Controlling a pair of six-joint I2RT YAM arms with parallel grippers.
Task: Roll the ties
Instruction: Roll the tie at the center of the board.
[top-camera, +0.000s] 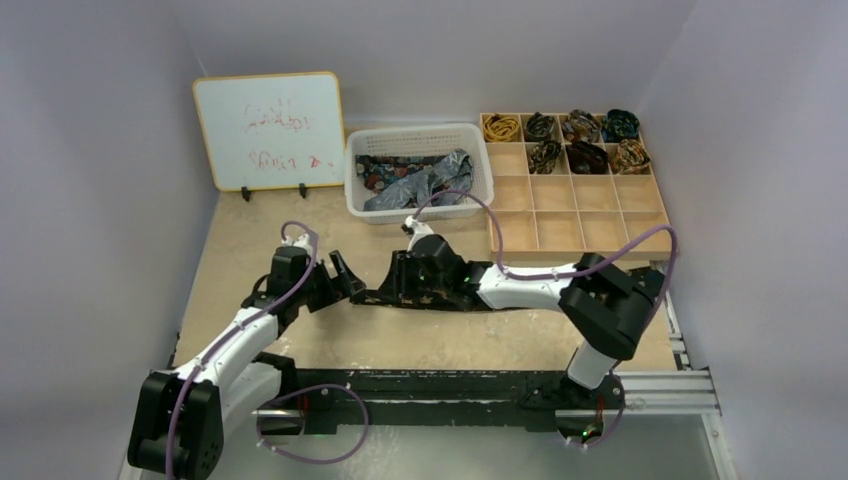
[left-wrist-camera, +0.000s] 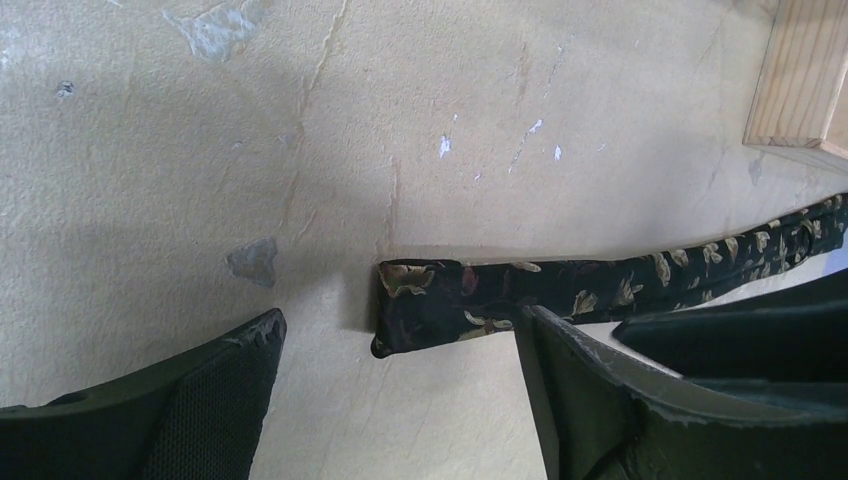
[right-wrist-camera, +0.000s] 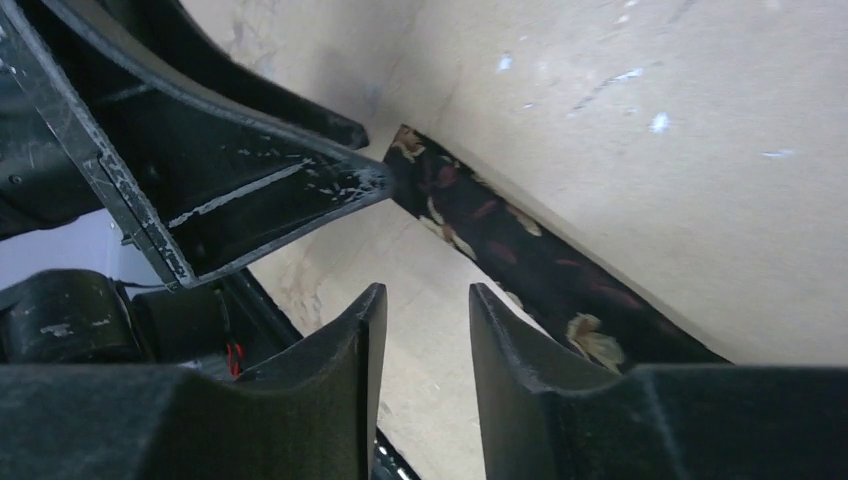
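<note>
Left gripper (left-wrist-camera: 400, 318) gaping wide astride tie (left-wrist-camera: 560, 295) end, holding nothing, right gripper (right-wrist-camera: 427, 292) sitting narrowly parted beside tie, empty, tie lying on counter (left-wrist-camera: 400, 120)

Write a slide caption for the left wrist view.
Left gripper, open, poised at the end of a dark gold-patterned tie lying flat on the table.

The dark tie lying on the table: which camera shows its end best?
The left wrist view: the dark tie shows its end whole, pattern sharp. The right wrist view shows it slanted, partly hidden; the top external view, only a thin strip.
</note>
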